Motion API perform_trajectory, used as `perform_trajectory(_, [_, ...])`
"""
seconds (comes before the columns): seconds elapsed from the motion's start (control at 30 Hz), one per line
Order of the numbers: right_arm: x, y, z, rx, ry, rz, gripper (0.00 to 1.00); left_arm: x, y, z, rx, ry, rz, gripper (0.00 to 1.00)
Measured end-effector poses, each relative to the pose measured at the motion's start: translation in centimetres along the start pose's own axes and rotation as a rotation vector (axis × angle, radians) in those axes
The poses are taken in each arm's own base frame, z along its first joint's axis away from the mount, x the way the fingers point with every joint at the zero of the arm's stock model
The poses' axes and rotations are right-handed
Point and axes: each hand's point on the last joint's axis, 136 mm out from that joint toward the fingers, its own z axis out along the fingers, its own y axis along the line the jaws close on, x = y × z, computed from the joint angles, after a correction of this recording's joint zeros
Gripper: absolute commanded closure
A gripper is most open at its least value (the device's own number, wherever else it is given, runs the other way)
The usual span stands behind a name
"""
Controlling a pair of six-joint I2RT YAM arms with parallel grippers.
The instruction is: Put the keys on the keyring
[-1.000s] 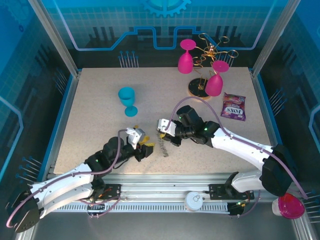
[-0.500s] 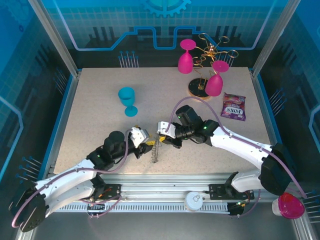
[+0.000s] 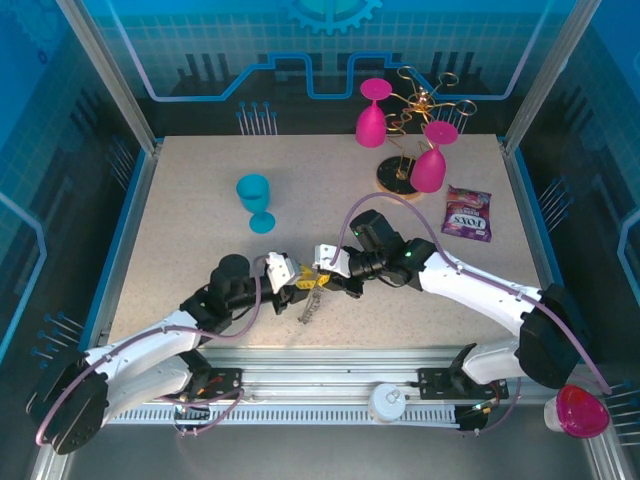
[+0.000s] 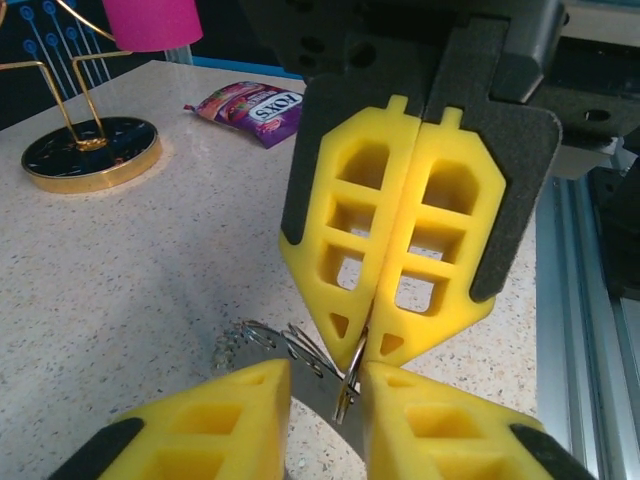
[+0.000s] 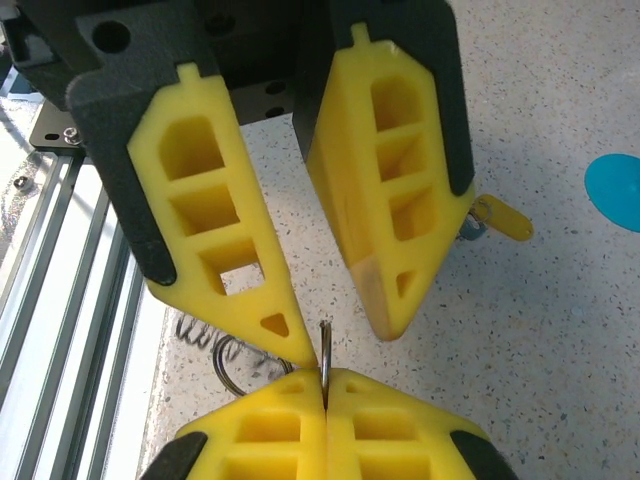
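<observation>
**Both grippers meet at keyring**

My right gripper [image 5: 325, 378] is clamped on the keyring [image 5: 324, 345] edge, lower centre of frame. Left gripper [image 4: 327, 378] narrow, straddling it, not gripping. Yellow key [image 5: 502, 218] on table [image 5: 560, 330], right of centre.

Tabletop [image 4: 150, 250]: matt, speckled, stone-look. Right gripper [image 4: 365, 345]: matt yellow plastic lattice fingers on black backing. Keyring [image 4: 315, 385]: thin, shiny metal wire coils. Key [image 5: 503, 219]: smooth yellow plastic head. Candy packet [image 4: 250, 108]: glossy, crinkled foil. Stand base [image 4: 90, 155]: polished gold-coloured rim. Rails [image 5: 60, 260]: ribbed bare metal.
</observation>
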Motion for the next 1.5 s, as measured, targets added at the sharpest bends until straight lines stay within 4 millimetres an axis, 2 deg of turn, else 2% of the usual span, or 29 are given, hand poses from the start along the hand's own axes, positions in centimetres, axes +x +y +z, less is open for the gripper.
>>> perform_trajectory(0.07, [0.0, 0.0, 0.0, 0.001, 0.0, 0.0, 1.0, -0.1, -0.1, 0.1, 0.014, 0.0, 0.002, 0.85])
perform_trajectory(0.2, [0.0, -0.2, -0.2, 0.004, 0.002, 0.005, 1.0, -0.2, -0.4, 0.2, 0.039, 0.004, 0.011, 1.0])
perform_trajectory(0.53, [-0.2, -0.4, -0.3, 0.013, -0.004, 0.044, 1.0, -0.4, -0.4, 0.1, 0.045, 0.003, 0.042, 1.0])
perform_trajectory(0.63, [-0.4, -0.6, -0.6, 0.03, -0.01, 0.073, 0.87, -0.8, -0.1, 0.2, 0.033, -0.013, 0.051, 1.0])
perform_trajectory(0.83, [-1.2, -1.4, -1.4, 0.074, -0.041, 0.119, 0.76, -1.1, 0.7, 0.5, -0.007, -0.028, 0.045, 1.0])
perform_trajectory(0.87, [-1.4, -1.5, -1.6, 0.081, -0.05, 0.125, 0.72, -1.0, 0.9, 0.5, -0.014, -0.028, 0.04, 1.0])
perform_trajectory(0.93, [-1.8, -1.8, -2.0, 0.1, -0.072, 0.151, 0.59, -0.6, 1.2, 0.5, -0.033, -0.025, 0.031, 1.0])
perform_trajectory(1.07, [-1.8, -2.4, -3.1, 0.152, -0.101, 0.224, 0.59, 0.1, 1.5, 0.6, -0.057, -0.019, 0.006, 1.0])
perform_trajectory(1.17, [-1.2, -3.0, -3.6, 0.211, -0.118, 0.377, 0.66, 0.5, 1.6, 0.5, -0.068, -0.026, -0.008, 1.0])
perform_trajectory(1.27, [0.1, -3.8, -4.1, 0.278, -0.128, 0.644, 0.69, 0.7, 1.7, 0.5, -0.077, -0.034, -0.011, 1.0])
perform_trajectory(1.4, [1.7, -4.6, -4.9, 0.326, -0.175, 1.064, 0.64, 0.7, 1.8, 0.5, -0.082, -0.049, -0.004, 1.0])
perform_trajectory(1.5, [2.8, -4.1, -4.5, 0.294, -0.245, 1.323, 0.59, 0.4, 1.8, 0.6, -0.084, -0.063, 0.003, 1.0])
